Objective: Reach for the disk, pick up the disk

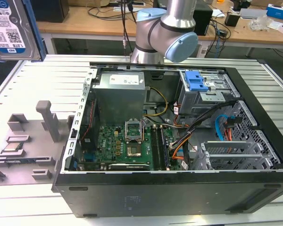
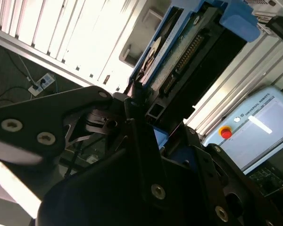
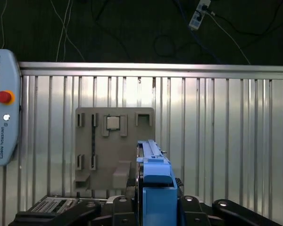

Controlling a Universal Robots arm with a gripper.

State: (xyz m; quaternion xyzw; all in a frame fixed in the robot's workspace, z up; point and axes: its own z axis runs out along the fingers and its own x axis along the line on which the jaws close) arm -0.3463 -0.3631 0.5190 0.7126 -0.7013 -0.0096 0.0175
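The disk (image 1: pixel 13 27), silver-grey with a white-and-blue label, hangs high in the air at the exterior view's upper left, well above the slatted table. In the second wrist view the disk (image 2: pixel 179 59) is seen edge-on in its blue caddy, clamped between the black fingers (image 2: pixel 137 141) of my gripper (image 2: pixel 142 101). In the first wrist view the caddy's blue edge (image 3: pixel 155 172) rises from between the gripper's (image 3: pixel 156 207) two arms. The gripper is shut on the disk.
An open computer case (image 1: pixel 254 141) lies on the slatted metal table (image 1: pixel 37 75), with a blue latch (image 1: pixel 195 81) on its drive cage. A grey fixture plate (image 3: pixel 87 141) carries a small silver chip (image 3: pixel 113 123). A teach pendant (image 3: pixel 2 108) lies at the table's edge.
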